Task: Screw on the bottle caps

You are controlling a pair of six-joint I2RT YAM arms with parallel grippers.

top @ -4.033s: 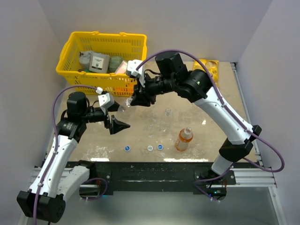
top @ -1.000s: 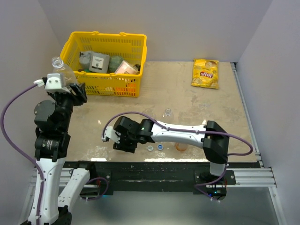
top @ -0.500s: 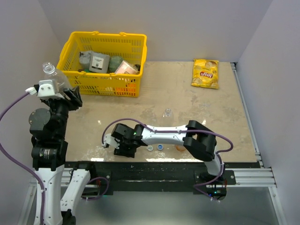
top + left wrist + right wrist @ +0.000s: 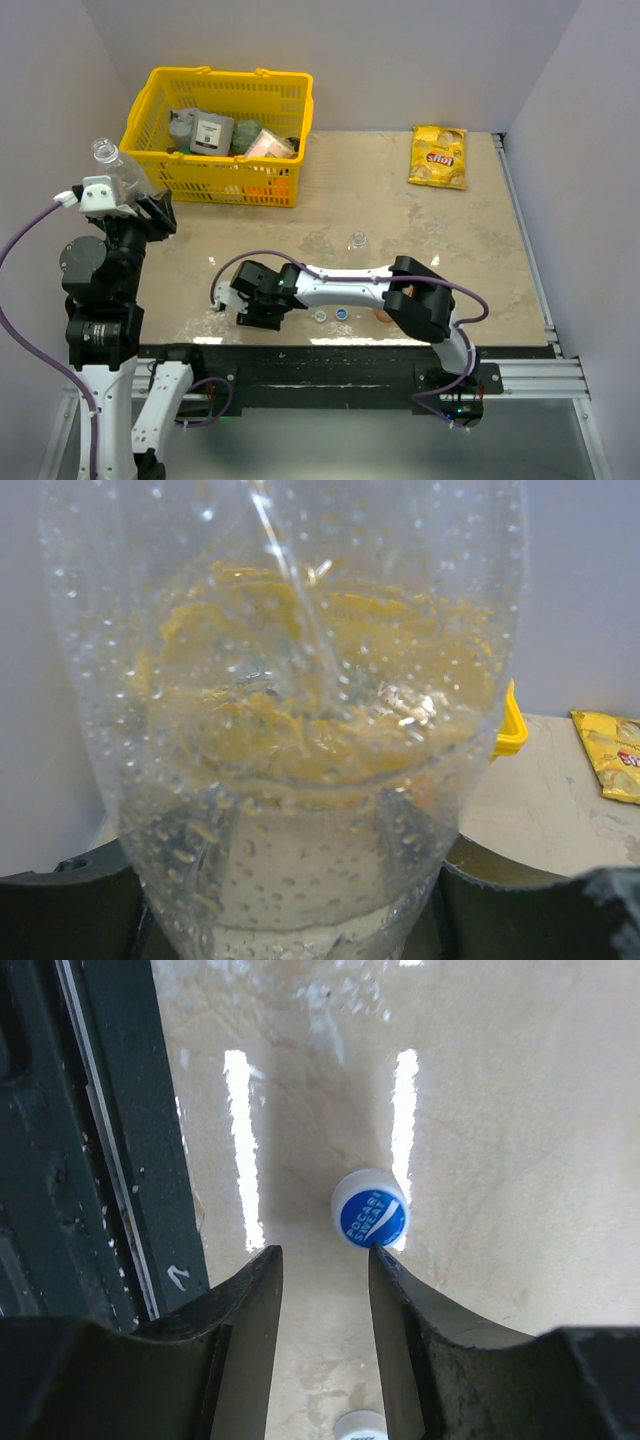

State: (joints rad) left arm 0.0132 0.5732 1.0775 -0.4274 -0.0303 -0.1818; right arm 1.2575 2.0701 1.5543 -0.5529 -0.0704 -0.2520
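The clear, colourless plastic bottle (image 4: 290, 680), wet with droplets inside, has changed hands: a few seconds ago it hung by the right arm near the basket, and it now sits clamped in the left claw (image 4: 295, 910), held high off the beige worktop (image 4: 420, 230) at the far left with its open neck pointing up and away. Over the last second the left arm has only eased it a little further left. The right arm has meanwhile folded down low along the front edge, and the right claw (image 4: 322, 1260) has slid leftward to hover over the row of caps. Its jaws stand a narrow way apart with nothing between them; the small round blue plastic screw cap (image 4: 370, 1208) lies flat on the worktop just beyond the fingertips, not yet gripped, and a whitish-grey cap (image 4: 360, 1426) peeks in at the bottom edge of the wrist view. For the task this looks like the set-up for the first closure: bottle presented, cap about to be picked. None of the bottles appears capped, and the second clear bottle (image 4: 357, 240) stands untouched mid-worktop
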